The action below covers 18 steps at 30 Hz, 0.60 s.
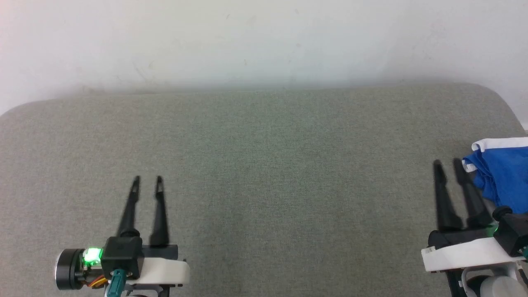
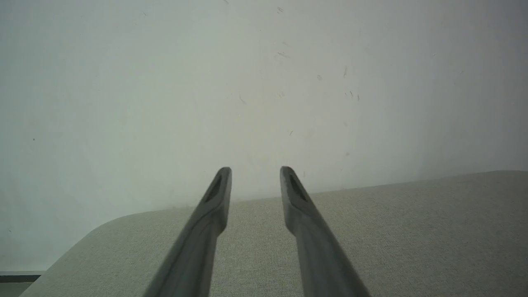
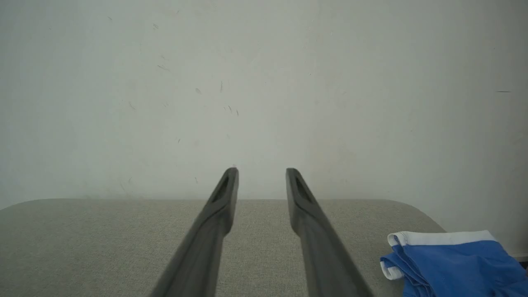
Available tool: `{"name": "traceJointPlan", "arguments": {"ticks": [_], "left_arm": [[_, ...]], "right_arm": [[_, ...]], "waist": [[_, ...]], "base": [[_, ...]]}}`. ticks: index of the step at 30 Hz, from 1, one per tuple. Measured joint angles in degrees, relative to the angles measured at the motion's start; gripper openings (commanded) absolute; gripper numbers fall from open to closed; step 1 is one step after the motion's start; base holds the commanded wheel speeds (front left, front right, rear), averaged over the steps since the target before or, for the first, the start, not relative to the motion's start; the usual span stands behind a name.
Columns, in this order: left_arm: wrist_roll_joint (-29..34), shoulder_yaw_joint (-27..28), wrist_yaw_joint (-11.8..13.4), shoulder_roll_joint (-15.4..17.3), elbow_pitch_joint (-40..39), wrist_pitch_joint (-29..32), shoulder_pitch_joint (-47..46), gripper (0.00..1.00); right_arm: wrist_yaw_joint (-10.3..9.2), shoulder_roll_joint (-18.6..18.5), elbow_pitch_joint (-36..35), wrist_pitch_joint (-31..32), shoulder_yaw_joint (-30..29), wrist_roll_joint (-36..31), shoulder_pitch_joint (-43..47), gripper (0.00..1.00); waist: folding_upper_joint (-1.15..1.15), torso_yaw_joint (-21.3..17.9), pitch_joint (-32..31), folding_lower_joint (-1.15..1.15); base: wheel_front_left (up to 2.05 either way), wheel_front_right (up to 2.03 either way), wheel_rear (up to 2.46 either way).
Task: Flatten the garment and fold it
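Note:
The garment [image 1: 503, 173], royal-blue shorts with white edge trim, lies folded at the right edge of the grey fabric surface; part of it runs out of the head view. In the right wrist view the garment [image 3: 449, 262] sits at the lower right. My right gripper [image 1: 447, 165] is open just left of the garment, fingers apart and holding nothing; the same gripper [image 3: 262, 173] points toward the wall. My left gripper [image 1: 147, 180] is open at the lower left, far from the garment, and the left gripper [image 2: 255, 171] is also empty.
A grey upholstered surface [image 1: 264, 165] with rounded far corners spans the view. A pale wall [image 1: 264, 41] rises directly behind its far edge. The surface's left corner [image 2: 82, 235] drops off toward a dark floor strip.

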Motion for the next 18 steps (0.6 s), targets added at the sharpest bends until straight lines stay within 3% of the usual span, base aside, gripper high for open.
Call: {"name": "traceJointPlan", "arguments": {"ticks": [18], "left_arm": [[0.0, 0.59, -1.02, -0.43, 0.42, 1.6, -0.02, 0.0]], "right_arm": [[0.0, 0.01, 0.11, 1.6, 0.24, -0.66, -0.01, 0.0]], "waist": [[0.0, -0.03, -0.22, 0.01]], "base": [[0.0, 0.0, 0.0]]}}
